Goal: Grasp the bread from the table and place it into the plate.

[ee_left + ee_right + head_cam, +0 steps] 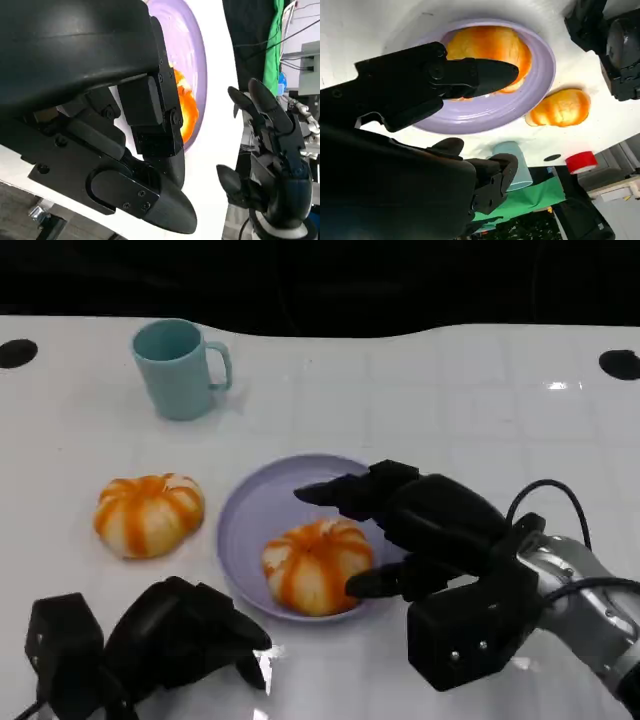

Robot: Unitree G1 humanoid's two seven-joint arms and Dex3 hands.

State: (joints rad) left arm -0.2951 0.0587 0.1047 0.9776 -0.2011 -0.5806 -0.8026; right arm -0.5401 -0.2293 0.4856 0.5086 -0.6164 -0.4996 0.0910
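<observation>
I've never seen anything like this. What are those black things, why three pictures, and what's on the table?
The black shapes are the two hands of a humanoid robot. One picture looks down from its head; the other two come from cameras at its wrists, so they appear tilted.

On the white table sit a teal mug, a purple plate and two orange-striped bread rolls. One roll lies in the plate; the other roll lies on the table beside it.

The right hand is at the plate, fingers spread around the roll there; the wrist picture shows a gap, so it seems to hold nothing. The left hand rests low near the table's front edge, holding nothing; whether its fingers are curled is hard to tell.
</observation>
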